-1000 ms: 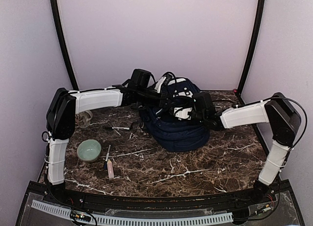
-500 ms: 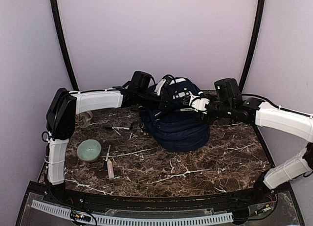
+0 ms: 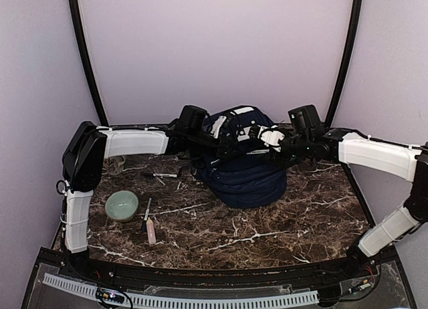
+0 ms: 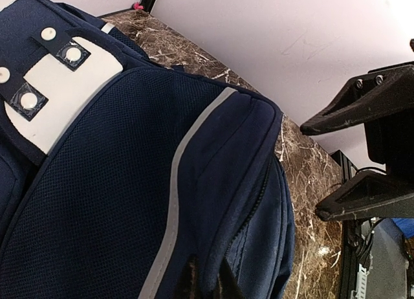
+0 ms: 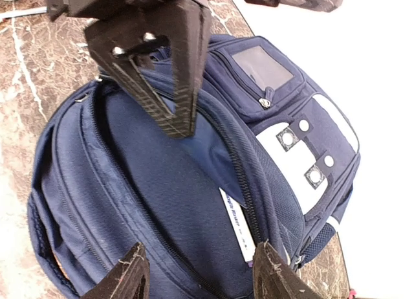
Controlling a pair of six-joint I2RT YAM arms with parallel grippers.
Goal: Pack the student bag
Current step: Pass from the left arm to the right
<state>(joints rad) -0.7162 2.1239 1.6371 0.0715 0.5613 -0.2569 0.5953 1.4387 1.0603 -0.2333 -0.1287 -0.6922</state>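
Looking from the left side across to the right, a green bowl [image 3: 122, 205] is seen on the marble table [image 3: 281, 222], with a small screwdriver [image 3: 145, 215] and a pink tube [image 3: 151, 231] just beside it. A pen [image 3: 160, 175] is seen a little farther back. These things are well apart from the bag and are not packed yet.

The left gripper [image 3: 221, 143] is pushed up against the left side of the student bag [image 3: 244, 175]. In the left wrist view its fingers [image 4: 362, 105] are seen close together, and the bag cloth seems to be between them. The zip edge of the bag is close by.

The bag is set in the middle of the table, toward the back wall. Its big pocket is seen pulled open in the right wrist view, and a white slip [image 5: 236, 224] is seen inside.

The right gripper [image 3: 257, 134] is held over the top of the bag. Its fingers [image 5: 155, 59] are spread wide, and nothing is held.

Trouble could come from here. The cloth is soft, so the opening could flop shut if it is let go. The bag could be pushed along the smooth table if it is pressed from one side only. A finger could be caught in a strap or the zip.
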